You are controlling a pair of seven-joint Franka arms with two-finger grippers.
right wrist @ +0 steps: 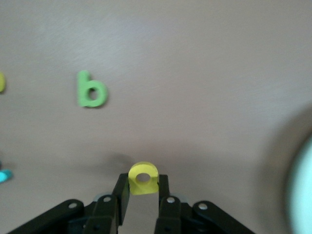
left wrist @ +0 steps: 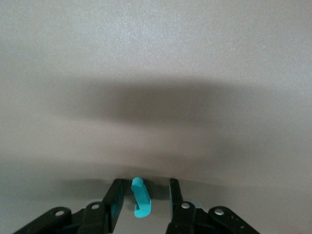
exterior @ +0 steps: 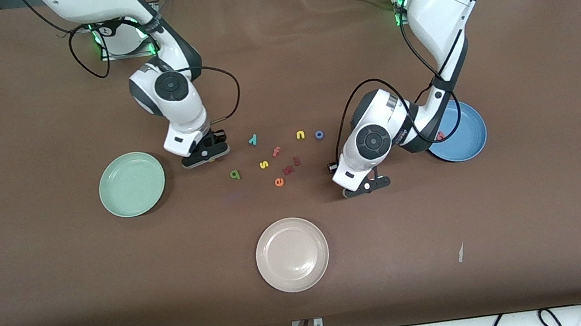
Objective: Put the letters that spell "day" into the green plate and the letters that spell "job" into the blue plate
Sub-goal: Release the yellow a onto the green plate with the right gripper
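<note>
1. Front view shows both arms busy at once: the right hand (exterior: pixel 205 155) is moving above the counter (exterior: pixel 58 286) just beside the green plate (exterior: pixel 105 175), and the left hand (exterior: pixel 365 188) is low over the counter near the blue plate (exterior: pixel 467 146), toward the front camera from the letter pile
2. Right hand is clenched on the yellow d (right wrist: pixel 143 179), pads touching both sides. So I'd call this the pickup step for "day". Next move calls for a short carry over to the green plate, which looks empty
3. Left hand isn't clamped yet. Its jaws sit either side of the teal j (left wrist: pixel 141 197) with a gap showing on at least one side. It needs to finish squeezing before lifting, then swing to the blue plate
4. Orientation: the j's long axis runs along the jaws, parallel to them, so the squeeze lands across its thin stem, which is good. The d shows its round hole toward the wrist camera, and I can't make out where its stem points
5. Left to do: teal y (exterior: pixel 252 140), green b (exterior: pixel 235 174) and blue o (exterior: pixel 319 135) lie loose on the counter between the arms. A small reddish bit in the blue plate (exterior: pixel 440 135) might be another letter, but it's half hidden by the arm
</note>
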